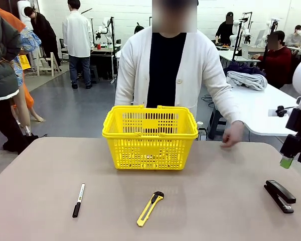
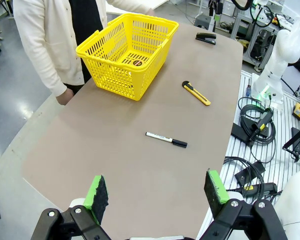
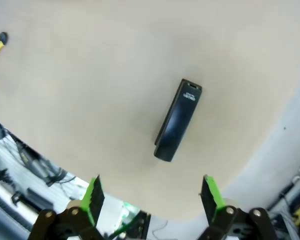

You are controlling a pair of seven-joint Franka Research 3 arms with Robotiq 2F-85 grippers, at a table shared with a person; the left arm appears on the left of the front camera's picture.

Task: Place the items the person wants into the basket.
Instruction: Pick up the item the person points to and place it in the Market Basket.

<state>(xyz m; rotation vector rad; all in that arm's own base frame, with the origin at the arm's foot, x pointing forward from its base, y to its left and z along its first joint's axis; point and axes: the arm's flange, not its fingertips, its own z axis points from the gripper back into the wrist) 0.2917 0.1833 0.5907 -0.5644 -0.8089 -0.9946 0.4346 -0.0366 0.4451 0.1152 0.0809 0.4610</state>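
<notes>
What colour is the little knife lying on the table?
The utility knife is yellow with black at one end. It shows best in the front view.

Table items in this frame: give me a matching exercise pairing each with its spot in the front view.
Things:
1. marker
2. utility knife
3. stapler
4. basket

Places:
A. near edge, right side
B. far middle, in front of the person
C. near edge, left side
D. near edge, middle

Pairs: 1-C, 2-D, 3-A, 4-B
</notes>
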